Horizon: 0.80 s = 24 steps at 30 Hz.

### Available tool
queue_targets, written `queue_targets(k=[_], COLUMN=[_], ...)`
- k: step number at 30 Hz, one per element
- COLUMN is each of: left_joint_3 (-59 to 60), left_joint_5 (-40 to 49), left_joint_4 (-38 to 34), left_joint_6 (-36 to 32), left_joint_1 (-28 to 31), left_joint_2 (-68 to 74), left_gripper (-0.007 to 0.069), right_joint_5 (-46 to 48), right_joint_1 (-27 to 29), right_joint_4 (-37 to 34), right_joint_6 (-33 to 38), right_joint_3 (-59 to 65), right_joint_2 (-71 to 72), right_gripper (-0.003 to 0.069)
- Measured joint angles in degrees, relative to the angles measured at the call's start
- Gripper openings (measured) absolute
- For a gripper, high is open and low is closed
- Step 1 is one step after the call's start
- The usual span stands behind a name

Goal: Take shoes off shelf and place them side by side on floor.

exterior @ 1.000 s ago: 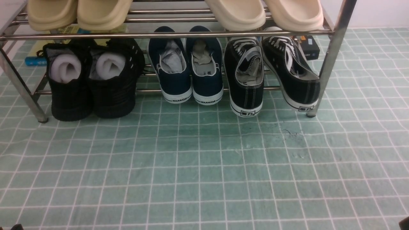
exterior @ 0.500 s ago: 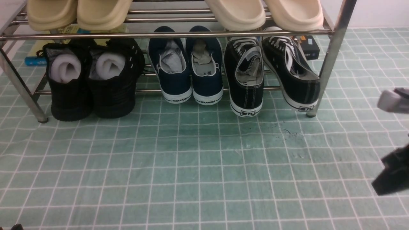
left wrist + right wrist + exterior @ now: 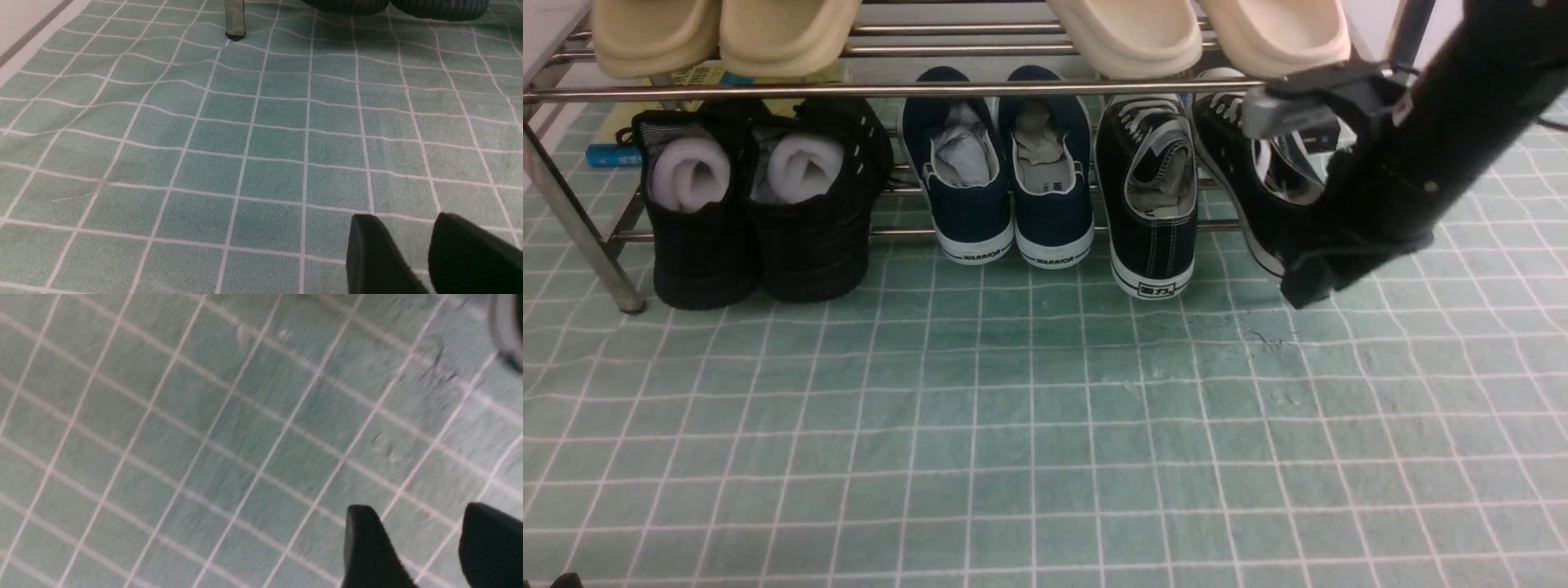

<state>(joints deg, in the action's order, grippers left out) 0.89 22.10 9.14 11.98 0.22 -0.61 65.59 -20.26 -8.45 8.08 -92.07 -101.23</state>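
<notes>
The shoes, two black canvas sneakers with white laces, stand heels outward on the lower tier of the chrome shelf (image 3: pixel 849 90). The left shoe (image 3: pixel 1152 196) shows all but its toe. My right arm covers the heel of the right shoe (image 3: pixel 1241 171). My right gripper (image 3: pixel 1308 284) points down at the green tiled floor (image 3: pixel 1045 425) just in front of that heel. In the right wrist view the right gripper (image 3: pixel 419 514) is open with only floor between its fingers, and a white sole edge (image 3: pixel 506 330) shows at the corner. My left gripper (image 3: pixel 404 222) hangs open over bare floor.
Navy slip-ons (image 3: pixel 1005 180) and chunky black sneakers (image 3: pixel 760 212) share the lower tier. Beige slippers (image 3: pixel 1127 33) sit on the upper tier. A shelf leg (image 3: pixel 580 229) stands at the left, seen too as a leg (image 3: pixel 235 20) in the left wrist view.
My right arm has come in from the right edge and swung left and forward to the right sneaker's heel, and its jaws have opened. The shoes have not moved.
</notes>
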Motion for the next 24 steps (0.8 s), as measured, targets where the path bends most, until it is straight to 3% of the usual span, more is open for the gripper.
queue_targets(k=[11,24], left_joint_3=[0.0,0.0], left_joint_5=[0.0,0.0], left_joint_4=[0.0,0.0], left_joint_6=[0.0,0.0], left_joint_1=[0.0,0.0], left_joint_2=[0.0,0.0], left_gripper=[0.0242,0.0242], right_joint_5=[-13.0,-15.4], right_joint_1=[-0.3,-0.4], right_joint_4=[5.4,8.0], right_joint_6=[-0.5,-0.5], right_joint_3=[-7.5,-7.7], right_joint_2=[-7.6,-13.0], right_gripper=[0.0366,0.0343])
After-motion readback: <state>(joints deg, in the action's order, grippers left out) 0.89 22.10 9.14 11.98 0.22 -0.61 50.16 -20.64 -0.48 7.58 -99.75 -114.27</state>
